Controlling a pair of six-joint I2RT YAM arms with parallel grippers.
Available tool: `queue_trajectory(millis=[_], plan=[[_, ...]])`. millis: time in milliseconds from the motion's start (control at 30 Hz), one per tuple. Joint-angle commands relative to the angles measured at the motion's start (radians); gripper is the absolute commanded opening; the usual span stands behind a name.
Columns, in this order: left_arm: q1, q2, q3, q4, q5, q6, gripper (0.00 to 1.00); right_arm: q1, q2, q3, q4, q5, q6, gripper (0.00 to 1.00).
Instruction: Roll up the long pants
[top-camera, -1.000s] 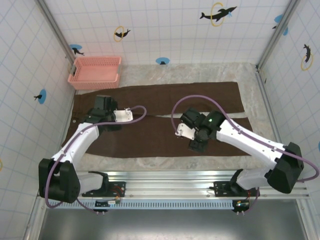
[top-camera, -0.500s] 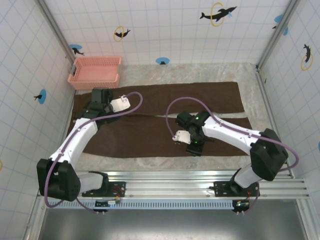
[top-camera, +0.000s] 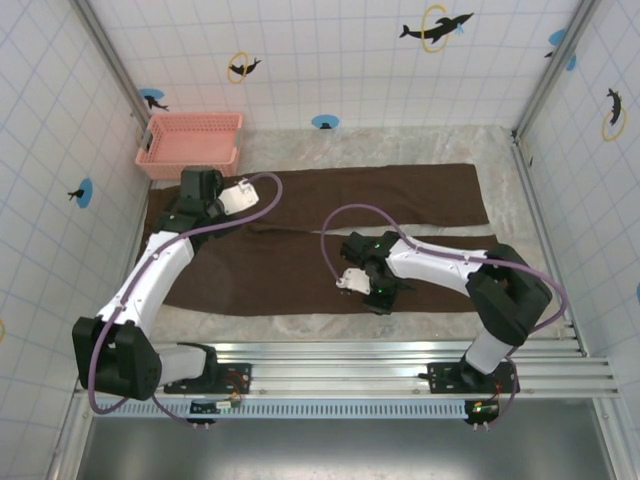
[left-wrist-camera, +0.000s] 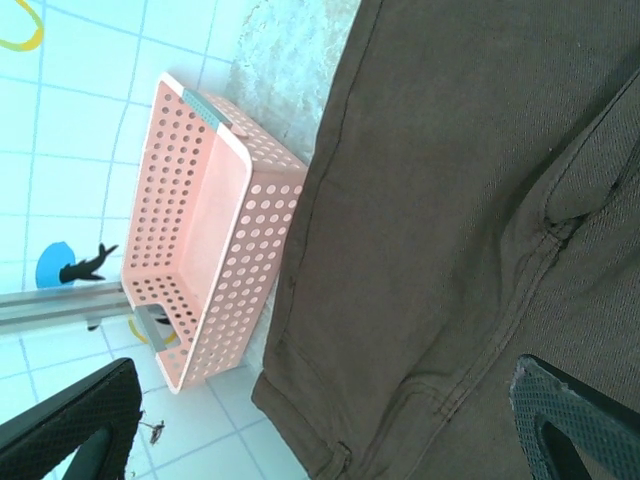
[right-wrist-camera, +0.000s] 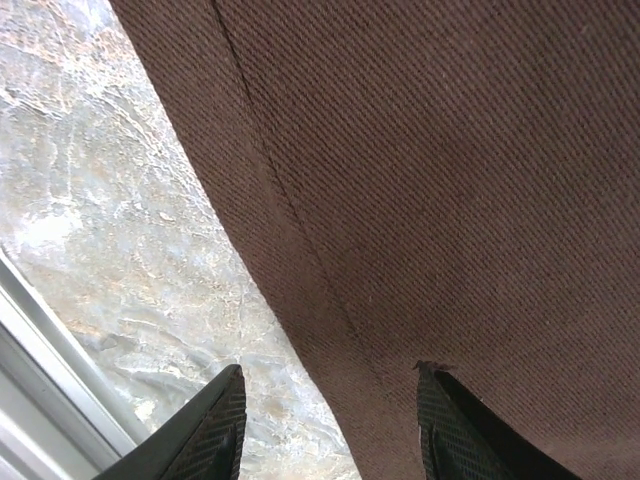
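The long pants (top-camera: 320, 235) lie flat across the table, dark brown, both legs stretched out to the right. My left gripper (top-camera: 198, 190) hovers open over the waist end at the left. In the left wrist view its fingers (left-wrist-camera: 575, 425) stand wide apart above the waistband and seams of the pants (left-wrist-camera: 450, 200), with nothing between them. My right gripper (top-camera: 377, 292) is down at the front edge of the near leg. In the right wrist view its jaws (right-wrist-camera: 330, 430) are open and straddle the side seam of the pants (right-wrist-camera: 420, 180): one finger (right-wrist-camera: 205, 430) is over bare table, the other over cloth.
A pink perforated basket (top-camera: 190, 143) stands at the back left, close to the waist corner of the pants, also seen as the basket (left-wrist-camera: 205, 230). Marble tabletop (top-camera: 400, 145) shows behind the pants. A metal rail (top-camera: 400, 355) runs along the near edge. Tiled walls close in on three sides.
My right gripper has moved left and nearer, onto the front edge of the near leg. My left gripper has shifted back toward the waist corner near the basket.
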Motion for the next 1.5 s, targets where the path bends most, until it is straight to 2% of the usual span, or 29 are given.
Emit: queue_trajectory(millis=[0,100,233,300,433,533,700,867,1000,1200,1333,1467], plan=[[0.004,0.008,0.032,-0.003,-0.019,-0.018,0.97,0.019,0.015,-0.030,0.044,0.067,0.016,0.49],[0.003,0.005,0.027,0.000,-0.016,-0.030,0.97,0.028,0.033,-0.046,0.073,0.096,0.021,0.49],[0.004,0.000,0.008,0.006,-0.012,-0.036,0.97,0.024,0.086,-0.047,0.093,0.136,0.034,0.41],[0.003,-0.002,-0.001,0.010,-0.011,-0.042,0.97,0.012,0.095,-0.043,0.090,0.145,0.033,0.35],[0.004,-0.008,-0.014,0.016,-0.008,-0.052,0.97,-0.016,0.071,-0.048,0.088,0.141,0.029,0.13],[0.003,-0.011,-0.015,0.012,-0.011,-0.054,0.97,-0.022,0.035,-0.021,0.057,0.160,0.006,0.08],[0.005,-0.026,-0.018,-0.009,-0.012,-0.073,0.97,-0.070,-0.008,0.145,-0.050,0.171,-0.053,0.07],[0.003,-0.038,-0.030,-0.027,-0.023,-0.076,0.97,-0.169,0.031,0.398,-0.129,0.061,-0.070,0.08],[0.005,-0.038,-0.026,-0.033,-0.028,-0.081,0.96,-0.201,0.135,0.593,-0.141,0.028,-0.079,0.13],[0.002,-0.074,-0.007,-0.120,0.019,-0.111,0.94,-0.282,0.369,0.850,-0.165,-0.072,-0.028,0.10],[-0.005,-0.162,-0.033,-0.240,0.095,-0.101,0.94,-0.313,0.480,0.955,-0.171,-0.114,-0.006,0.08],[-0.022,-0.234,-0.099,-0.337,0.121,-0.061,0.94,-0.333,0.498,0.977,-0.157,-0.103,-0.003,0.05]])
